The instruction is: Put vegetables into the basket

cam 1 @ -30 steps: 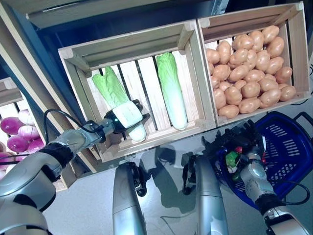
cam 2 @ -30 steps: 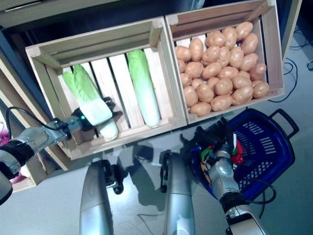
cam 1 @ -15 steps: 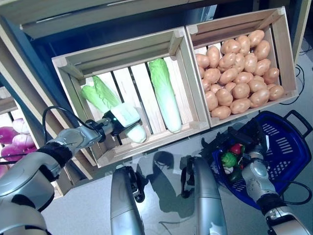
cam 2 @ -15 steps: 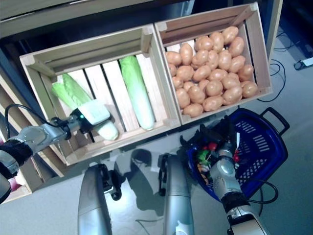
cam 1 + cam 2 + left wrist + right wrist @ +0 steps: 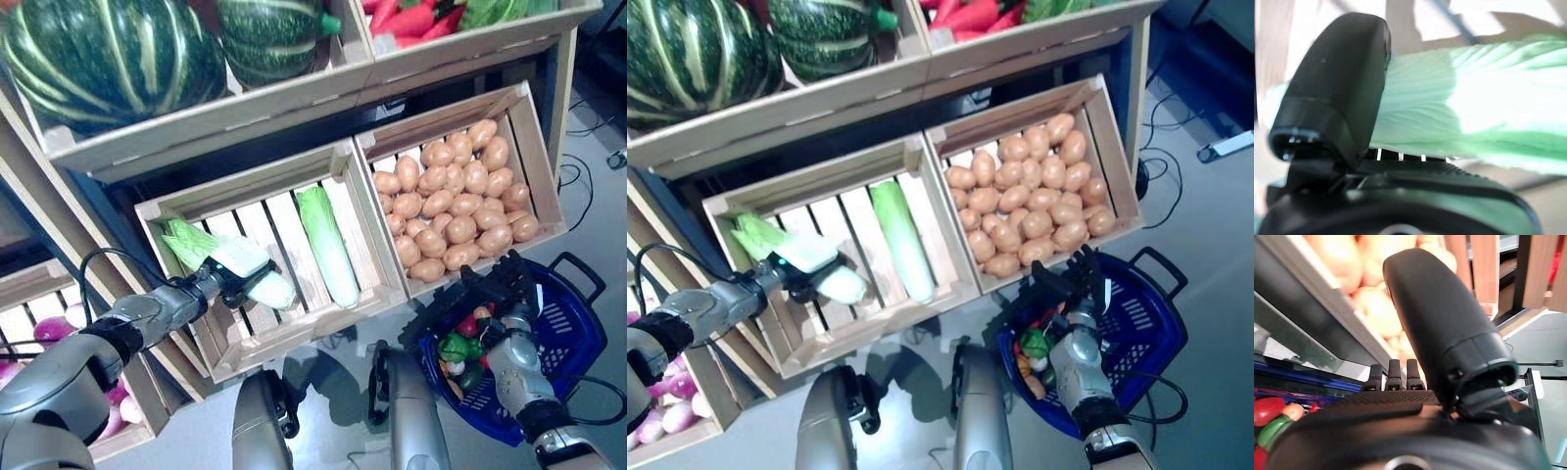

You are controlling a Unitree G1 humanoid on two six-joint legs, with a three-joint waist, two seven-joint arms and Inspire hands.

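Observation:
My left hand (image 5: 221,282) reaches into the wooden crate (image 5: 304,333) on the stand's lower row. It is curled round a pale green napa cabbage (image 5: 272,291), which lies along the crate's slats. The left wrist view shows the thumb (image 5: 1337,88) pressed against the cabbage's leaves (image 5: 1474,117). My right hand (image 5: 502,299) is open, fingers straight, just above the far rim of the blue plastic basket (image 5: 578,338) on the floor. Red, green and orange vegetables (image 5: 458,348) lie in the basket.
The wooden stand rises in tiers: an upper shelf (image 5: 294,98), then the slatted crates, with another crate (image 5: 534,230) right behind the basket. Grey floor (image 5: 598,196) lies to the right of the stand.
The camera has pulled back and tilted up, so the upper shelf now shows. My left hand stays on the cabbage. My right hand stays at the basket's rim.

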